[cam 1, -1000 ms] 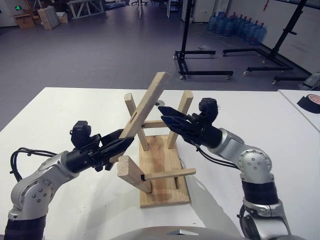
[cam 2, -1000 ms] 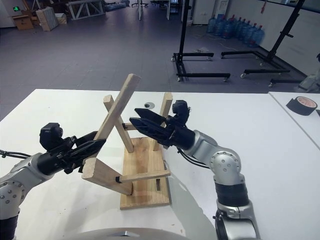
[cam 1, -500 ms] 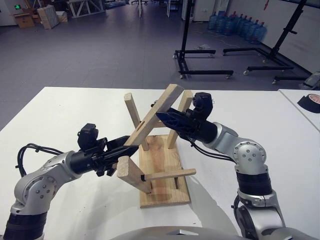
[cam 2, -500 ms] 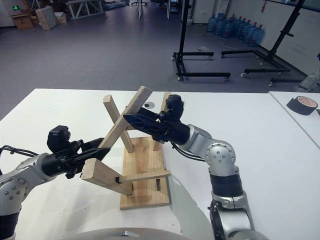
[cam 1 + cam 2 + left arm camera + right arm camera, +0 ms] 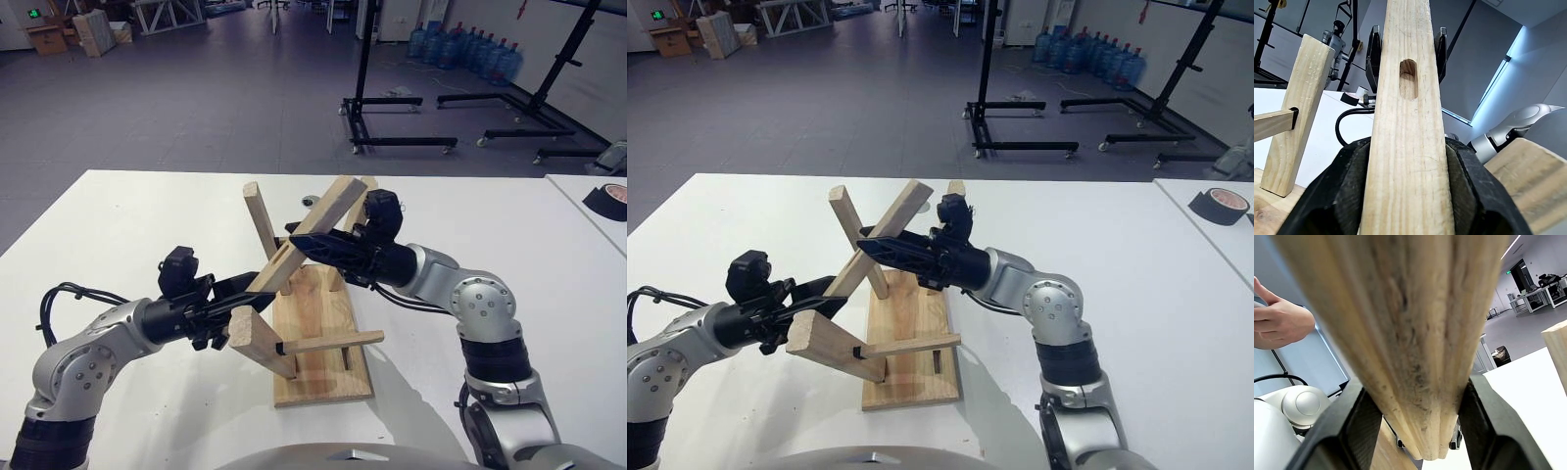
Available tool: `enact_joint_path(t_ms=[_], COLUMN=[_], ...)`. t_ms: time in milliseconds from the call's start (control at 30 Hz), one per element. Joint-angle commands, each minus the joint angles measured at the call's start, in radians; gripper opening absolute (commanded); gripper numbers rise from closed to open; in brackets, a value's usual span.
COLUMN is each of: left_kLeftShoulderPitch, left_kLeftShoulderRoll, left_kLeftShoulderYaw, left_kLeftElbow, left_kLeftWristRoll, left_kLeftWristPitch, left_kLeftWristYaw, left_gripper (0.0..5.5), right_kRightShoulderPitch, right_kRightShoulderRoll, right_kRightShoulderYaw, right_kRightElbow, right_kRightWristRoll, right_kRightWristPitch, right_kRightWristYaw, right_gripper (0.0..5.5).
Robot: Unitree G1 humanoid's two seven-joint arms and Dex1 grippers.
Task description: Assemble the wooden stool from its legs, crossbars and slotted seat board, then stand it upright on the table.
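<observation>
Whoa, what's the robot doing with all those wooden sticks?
It is building a stool. Its left hand and right hand both grip one loose leg, tilted in the air over the seat board, which lies flat on the table. Two legs stand at the board's far end; a third leg leans at the near end with a crossbar sticking out.

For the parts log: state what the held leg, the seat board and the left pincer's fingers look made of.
Held leg: pale, unfinished-looking wood, with grain lines and a cut slot visible.
Seat board: same pale wood, matte, grain showing.
Left pincer fingers: black, matte, likely plastic or rubber, unclear which.
</observation>
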Motion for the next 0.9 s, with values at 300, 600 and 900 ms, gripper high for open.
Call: enact_joint_path(t_ms=[300, 600, 900], left_kLeftShoulderPitch=[-0.057, 0.074, 0.169], left_kLeftShoulderRoll=[-0.032, -0.079, -0.105], left_kLeftShoulderYaw=[0.083, 0.262, 0.294], left_kLeftElbow=[0.067, -0.122, -0.32], left_kLeftWristRoll=[-0.005, -0.116, -0.188], left_kLeftWristPitch=[-0.013, -0.075, -0.155], left_kLeftWristYaw=[0.123, 0.273, 0.416], left_gripper=[3.45, 3.97, 3.97], right_kRightShoulderPitch=[-0.008, 0.239, 0.336], right_kRightShoulderRoll=[-0.077, -0.483, -0.631], right_kRightShoulderYaw=[-0.089, -0.182, -0.109], right_kRightElbow=[-0.044, -0.027, -0.056], right_kRightWristRoll=[-0.107, -0.356, -0.497], right_kRightWristPitch=[-0.115, -0.24, -0.363], right_kRightWristYaw=[0.079, 0.43, 0.639], right_gripper=[2.06, 2.05, 2.04])
